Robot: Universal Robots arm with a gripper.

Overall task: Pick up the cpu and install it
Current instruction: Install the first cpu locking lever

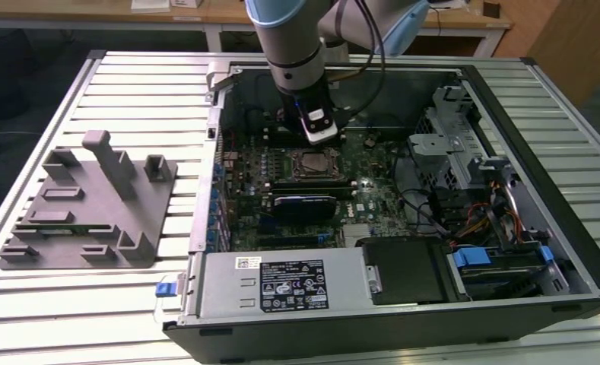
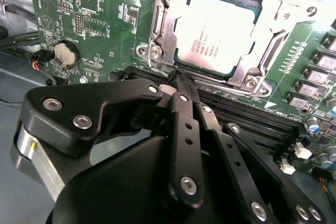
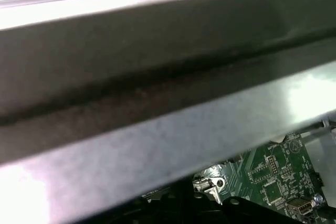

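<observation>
A slatted metal bench (image 1: 127, 84) carries an open computer case (image 1: 381, 331) lying on its side toward the bench edge at the exterior view's right, with a grey fixture (image 1: 87, 213) near the opposite edge. The cpu (image 2: 218, 35) lies flat in the socket (image 2: 163, 40) on the motherboard (image 2: 94, 19), ringed by the metal frame, so the seating step is judged complete; the gripper (image 2: 181, 77) hangs just beside the socket edge, apart from the chip, fingers closed together on nothing. Any further move calls for a straight path clear of the frame and of the memory slots (image 2: 247, 124) below
</observation>
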